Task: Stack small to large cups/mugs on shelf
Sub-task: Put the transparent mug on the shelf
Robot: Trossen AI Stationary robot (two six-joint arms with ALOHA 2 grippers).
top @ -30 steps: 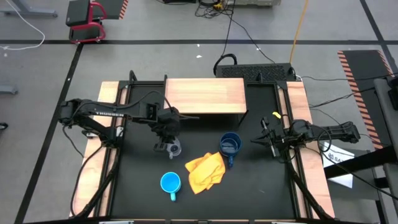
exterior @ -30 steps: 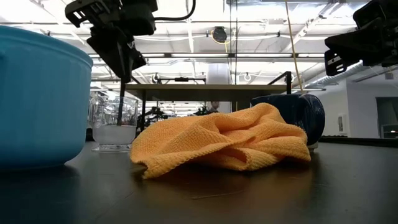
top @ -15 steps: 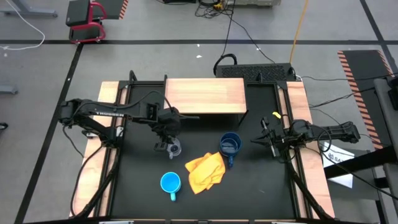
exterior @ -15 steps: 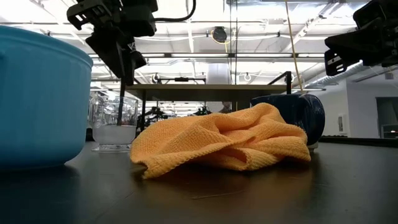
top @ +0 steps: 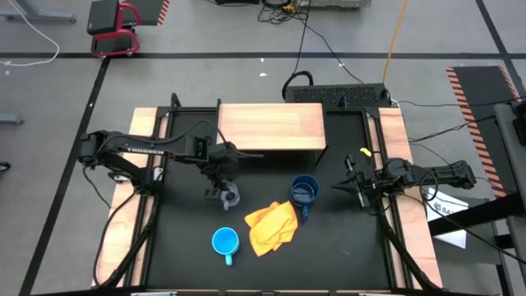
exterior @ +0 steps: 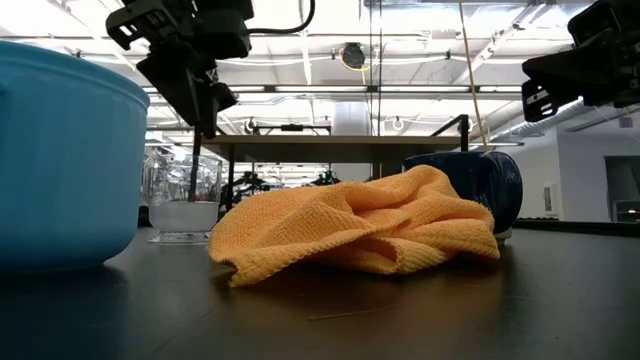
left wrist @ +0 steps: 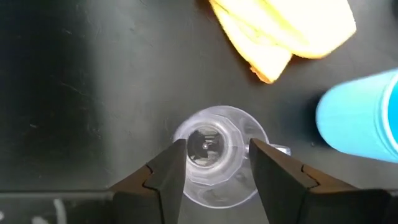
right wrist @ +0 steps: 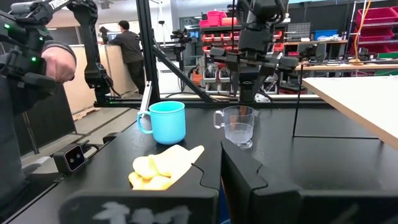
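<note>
You have three cups on the black table [top: 181, 247], one shelf and one cloth. Counting from the left: the left gripper [left wrist: 214, 163] hangs straight over the small clear glass cup [top: 231, 196], just in front of the shelf's left end; its two fingers [left wrist: 168, 174] stand apart, one on each side of the glass's rim, and in the low view their tips are above the rim, not gripping it. Nearer you sits the light blue mug [top: 224, 242], alone at the near edge. The single yellow cloth [top: 271, 225] lies crumpled to its right, touching the dark blue mug [top: 304, 191], which stands right of centre. The shelf [top: 271, 127] spans the far middle with nothing on its top. The right gripper [top: 353, 182] waits near the right rail, fingers pressed together, holding nothing.

Against a second ago, the left fingers have stayed open around the glass; the cups, cloth and right arm have not shifted.
</note>
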